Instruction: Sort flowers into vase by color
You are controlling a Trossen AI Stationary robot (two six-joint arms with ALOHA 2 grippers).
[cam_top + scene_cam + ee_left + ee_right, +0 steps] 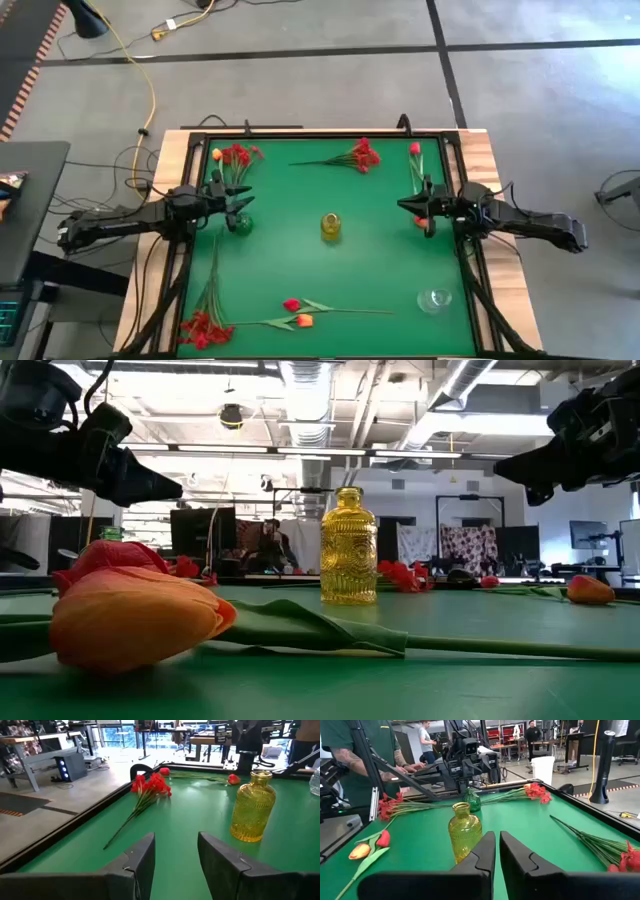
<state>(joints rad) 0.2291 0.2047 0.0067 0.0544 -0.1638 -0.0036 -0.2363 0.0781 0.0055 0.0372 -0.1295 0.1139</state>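
From above: yellow vase mid-mat, left gripper and right gripper flanking it, flowers scattered around. At table level: orange tulip lying before the vase. Left wrist: fingers apart, empty. Right wrist: fingers nearly together, empty.

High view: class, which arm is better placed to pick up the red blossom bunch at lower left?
Left, probably. The red blossom bunch lies on the left arm's side, nearer the left hand, which is open; the right hand waits across the table.
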